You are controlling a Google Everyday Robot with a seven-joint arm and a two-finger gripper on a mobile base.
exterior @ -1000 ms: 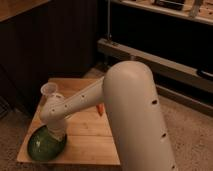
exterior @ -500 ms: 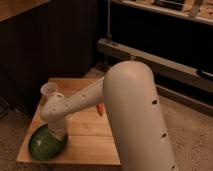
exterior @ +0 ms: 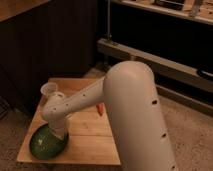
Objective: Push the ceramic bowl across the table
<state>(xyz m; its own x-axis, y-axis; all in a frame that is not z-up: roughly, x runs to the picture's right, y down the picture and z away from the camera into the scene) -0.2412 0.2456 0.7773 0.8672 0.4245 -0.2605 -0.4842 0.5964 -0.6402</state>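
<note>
Sitting at the near left corner of the desk (exterior: 90, 145), the ceramic bowl (exterior: 46, 145) is glossy green, wide and shallow, and its rim looks like it's right at the desk's front edge, maybe hanging over a touch. My guess is that's because a push across the desk has to start from one side, so the bowl being parked at a corner leaves the whole plank top ahead of it to travel over.

Right above the bowl, the arm's wrist comes down into it, and the pincer (exterior: 59, 134) seems to be at or inside the bowl's right-hand part. From this angle the wrist housing covers the tips, so I honestly can't see how they stand, or whether they're touching the glaze or just hanging over it. Whether anything is gripped isn't something I can see either.

Beyond the bowl, toward the far left of the desk, there's a small translucent plastic cup (exterior: 48, 90), well apart from the bowl. To the bowl's right, past the forearm, a small orange thing (exterior: 100, 108) lies on the planks; can't say what it is. If the push heads toward the far edge, the cup might be in the way.
</note>
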